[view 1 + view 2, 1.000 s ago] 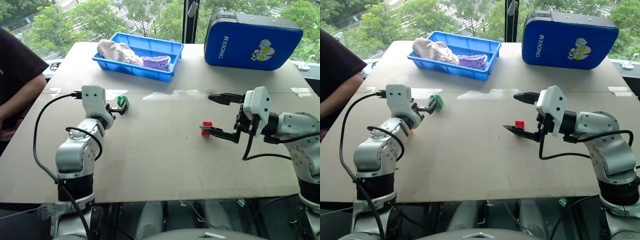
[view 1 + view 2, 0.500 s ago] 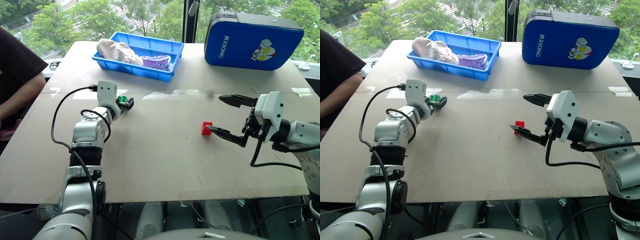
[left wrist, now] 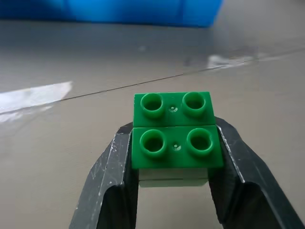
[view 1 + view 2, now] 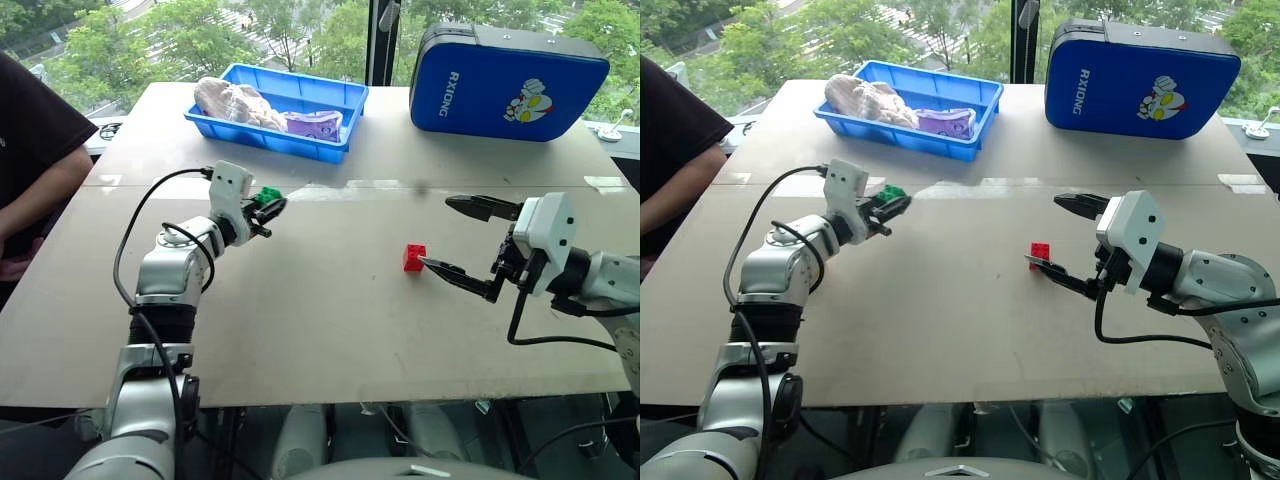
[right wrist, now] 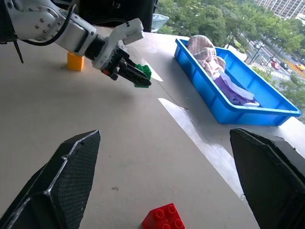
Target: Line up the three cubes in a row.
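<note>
Above table (image 4: 320,330), left pincer (image 3: 174,157) clamps green cube (image 3: 174,138).

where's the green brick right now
The green brick is clamped in the left tool, on the robot's left in the head views, near the blue tray.

A green brick (image 3: 174,133) between black fingers (image 3: 114,191); a red brick (image 4: 413,257) on the beige table (image 4: 300,320); upper frame, a blue tray (image 4: 290,105) and a blue case (image 4: 510,80) with a cartoon figure.
</note>
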### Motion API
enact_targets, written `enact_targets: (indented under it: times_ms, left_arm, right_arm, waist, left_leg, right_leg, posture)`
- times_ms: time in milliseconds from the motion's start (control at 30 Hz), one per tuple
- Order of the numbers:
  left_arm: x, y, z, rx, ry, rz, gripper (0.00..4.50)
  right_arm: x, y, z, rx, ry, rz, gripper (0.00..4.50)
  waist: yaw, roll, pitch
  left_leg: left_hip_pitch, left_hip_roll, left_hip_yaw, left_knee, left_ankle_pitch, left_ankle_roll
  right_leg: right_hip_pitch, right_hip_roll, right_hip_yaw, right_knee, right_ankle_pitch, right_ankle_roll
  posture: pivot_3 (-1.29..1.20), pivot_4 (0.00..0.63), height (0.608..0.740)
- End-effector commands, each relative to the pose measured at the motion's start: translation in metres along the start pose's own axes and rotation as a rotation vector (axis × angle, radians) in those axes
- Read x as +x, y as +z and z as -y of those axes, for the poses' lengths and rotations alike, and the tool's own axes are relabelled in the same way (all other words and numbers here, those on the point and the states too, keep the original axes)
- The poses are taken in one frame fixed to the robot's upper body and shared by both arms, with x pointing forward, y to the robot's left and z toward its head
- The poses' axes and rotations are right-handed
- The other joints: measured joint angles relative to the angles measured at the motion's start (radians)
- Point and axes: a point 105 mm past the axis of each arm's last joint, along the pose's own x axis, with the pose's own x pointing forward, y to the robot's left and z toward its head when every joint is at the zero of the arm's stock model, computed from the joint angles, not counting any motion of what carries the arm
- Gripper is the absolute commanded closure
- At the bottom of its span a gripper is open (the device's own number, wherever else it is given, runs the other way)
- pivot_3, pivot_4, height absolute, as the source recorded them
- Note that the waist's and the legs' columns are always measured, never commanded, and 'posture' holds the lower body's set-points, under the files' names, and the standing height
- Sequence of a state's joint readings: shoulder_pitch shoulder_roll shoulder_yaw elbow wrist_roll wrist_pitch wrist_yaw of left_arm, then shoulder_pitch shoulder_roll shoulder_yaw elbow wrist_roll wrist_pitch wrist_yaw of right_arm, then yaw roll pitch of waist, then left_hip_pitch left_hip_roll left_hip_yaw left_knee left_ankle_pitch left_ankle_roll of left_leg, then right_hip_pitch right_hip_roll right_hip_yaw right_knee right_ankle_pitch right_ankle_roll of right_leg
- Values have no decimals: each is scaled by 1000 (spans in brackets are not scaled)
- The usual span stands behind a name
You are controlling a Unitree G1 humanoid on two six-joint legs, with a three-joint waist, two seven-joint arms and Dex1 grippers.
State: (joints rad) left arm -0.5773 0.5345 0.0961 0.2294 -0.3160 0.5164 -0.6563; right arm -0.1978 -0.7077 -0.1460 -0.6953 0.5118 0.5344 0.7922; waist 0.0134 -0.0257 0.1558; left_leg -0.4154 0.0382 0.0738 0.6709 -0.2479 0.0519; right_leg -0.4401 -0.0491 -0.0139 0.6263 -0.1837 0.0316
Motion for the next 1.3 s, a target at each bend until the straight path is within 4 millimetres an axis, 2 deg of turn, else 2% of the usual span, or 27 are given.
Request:
enact_targets:
  times_ms: [33, 200, 333, 500, 667, 1300]
  left_arm:
    - [-16, 12, 60, 216, -556, -9, 3169]
    - [-7, -4, 80, 401, -853, -109, 3169]
    - [10, -9, 92, 468, -942, -120, 3169]
    - [25, -14, 100, 527, -977, -137, 3169]
    - [30, -19, 103, 549, -1001, -148, 3169]
    - [41, -26, 109, 515, -949, -151, 3169]
  right_arm:
    - [-10, 2, -5, -10, -21, 0, 0]
    - [-26, -13, -22, 74, 7, -76, 0]
    - [-38, -20, -30, 117, 6, -129, 0]
    - [-50, -26, -33, 131, -11, -153, 0]
    - [-55, -29, -32, 127, -23, -166, 0]
    - [-56, -29, -34, 125, -28, -161, 0]
  waist:
    - [1, 0, 0]
    - [7, 0, 0]
    - [3, -1, 0]
    - [-2, -1, 0]
    - [0, -1, 0]
    - [1, -1, 0]
  left_leg:
    - [0, 0, 0, 0, 0, 0]
    - [0, -2, 2, 1, 0, 0]
    - [0, -2, 0, 3, 0, 1]
    - [-1, -2, 0, 3, 0, 1]
    - [0, -1, -2, 3, 0, 1]
    - [-1, -1, -2, 3, 0, 1]
  right_leg:
    - [0, 0, 0, 0, 0, 0]
    - [1, 0, -1, 0, 0, 0]
    - [1, 0, 0, 0, 0, 0]
    - [1, 1, 1, 0, 0, 1]
    - [1, 3, 0, 0, -2, 4]
    - [1, 2, 1, 0, -2, 4]
  posture:
    - [0, 150, 740]
    - [0, 150, 740]
    - [0, 150, 740]
    - [0, 150, 740]
    - [0, 150, 740]
    - [0, 150, 740]
